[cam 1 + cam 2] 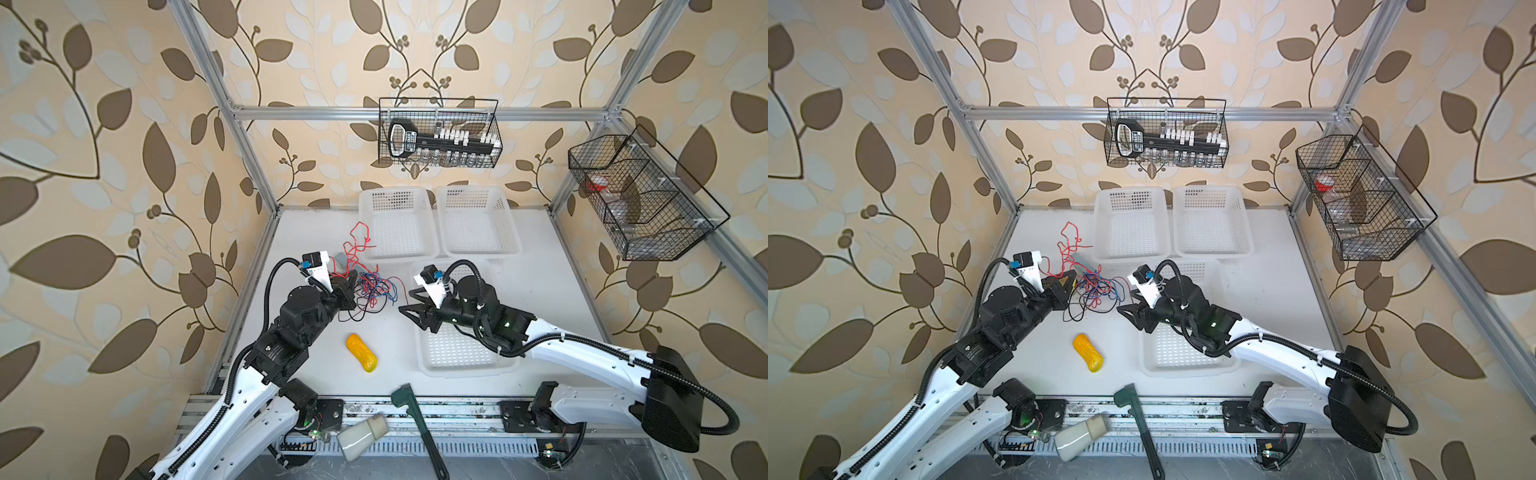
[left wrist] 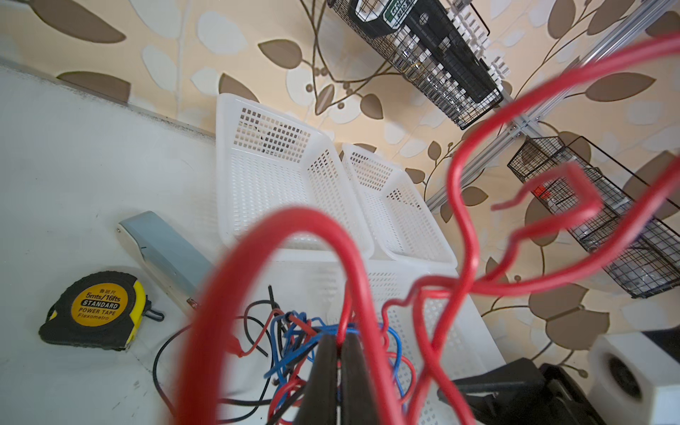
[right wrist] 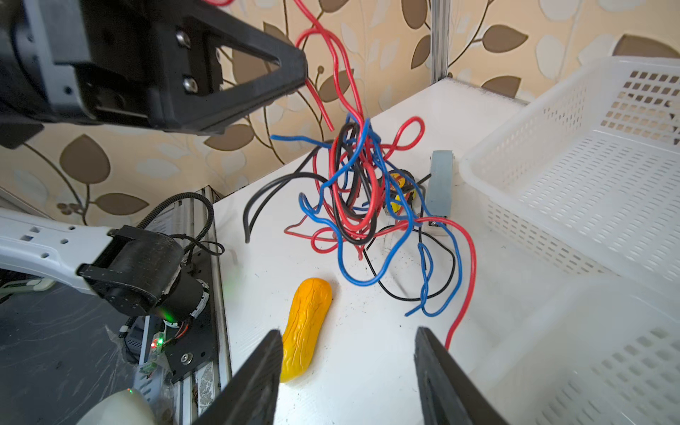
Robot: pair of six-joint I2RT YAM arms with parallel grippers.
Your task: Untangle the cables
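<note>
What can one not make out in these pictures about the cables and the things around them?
- Cables: which end belongs to which wire; the knot overlaps itself, right wrist view.
- Left gripper: how many wires it pinches; blurred red loops cross it, left wrist view.
- Tape measure: mostly behind the cables, right wrist view.
- Side wire basket: contents too small behind its mesh, in a top view.

cables (image 3: 349, 165) | thin red/blue/blk | tangled clump, all hanging above table (image 3: 368, 368) | left-ctr
</note>
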